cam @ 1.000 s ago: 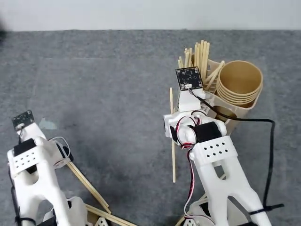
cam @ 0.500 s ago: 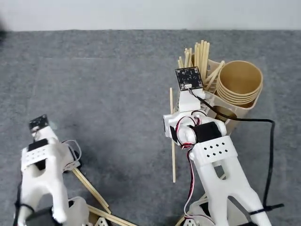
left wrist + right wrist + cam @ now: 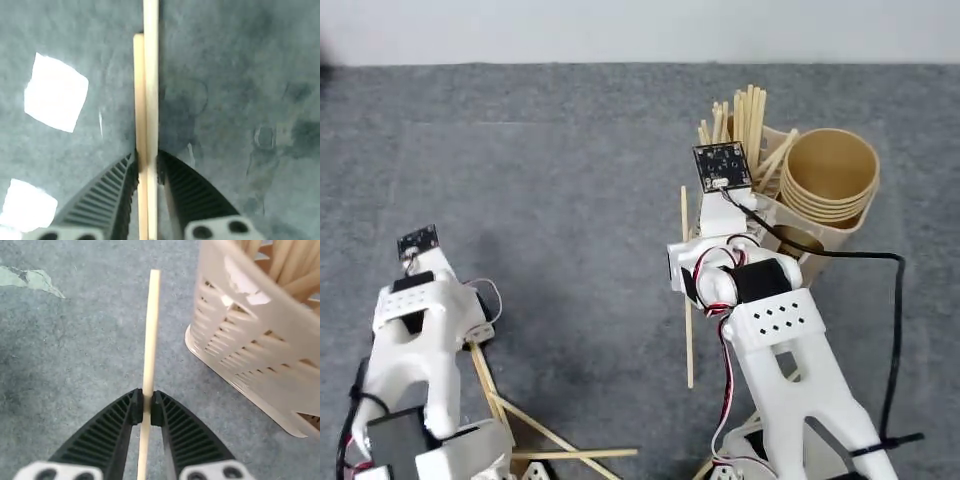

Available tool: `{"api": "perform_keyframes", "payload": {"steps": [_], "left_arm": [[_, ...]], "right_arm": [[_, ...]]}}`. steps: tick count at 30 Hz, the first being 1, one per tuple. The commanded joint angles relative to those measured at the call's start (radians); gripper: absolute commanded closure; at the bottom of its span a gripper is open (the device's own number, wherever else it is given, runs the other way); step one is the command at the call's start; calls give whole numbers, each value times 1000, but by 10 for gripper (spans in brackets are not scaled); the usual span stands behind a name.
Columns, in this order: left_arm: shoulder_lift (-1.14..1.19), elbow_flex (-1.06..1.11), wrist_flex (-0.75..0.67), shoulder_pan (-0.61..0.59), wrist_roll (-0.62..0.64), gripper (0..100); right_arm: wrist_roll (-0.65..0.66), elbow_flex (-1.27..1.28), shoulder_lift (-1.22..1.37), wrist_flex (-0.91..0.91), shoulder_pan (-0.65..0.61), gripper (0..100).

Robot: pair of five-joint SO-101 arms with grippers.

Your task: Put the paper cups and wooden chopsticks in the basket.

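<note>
Right gripper (image 3: 145, 400) pinched tight on one long pale wooden chopstick (image 3: 151, 330) just beside the beige slotted plastic basket (image 3: 240, 340), left gripper (image 3: 146, 161) clamped on two more wooden sticks (image 3: 147, 90) over the grey worktop (image 3: 240, 75). Next up, I'd guess: lift, tip into basket

The surface (image 3: 570, 150) is grey fuzzy cloth, matt like felt. The chopsticks (image 3: 150, 75) are pale bare wood, smooth and dull. The basket (image 3: 260, 340) is cream plastic with a slight sheen, and the paper cups (image 3: 830, 175) are matt tan paper. The left gripper (image 3: 146, 165) and right gripper (image 3: 143, 407) are black ribbed plastic.
</note>
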Motion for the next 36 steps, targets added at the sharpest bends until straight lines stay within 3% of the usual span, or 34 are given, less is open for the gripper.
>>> {"api": "perform_keyframes", "payload": {"steps": [1, 9, 14, 23, 31, 36], "left_arm": [[-12, -70, -15, 49, 34, 988], [-117, -246, -14, 153, 149, 988], [-132, -415, 71, 196, 192, 988], [-132, -699, 140, 204, 199, 988], [-132, -723, 140, 219, 199, 988], [-138, -725, 140, 219, 199, 988]], "right_arm": [[-5, -6, -44, -15, 12, 991], [-3, -6, -44, -13, 15, 991], [-2, -6, -44, -8, 16, 991], [32, -12, -140, 12, 16, 991], [166, -173, -340, -59, 24, 991], [235, -292, -321, -236, 139, 991]]}}
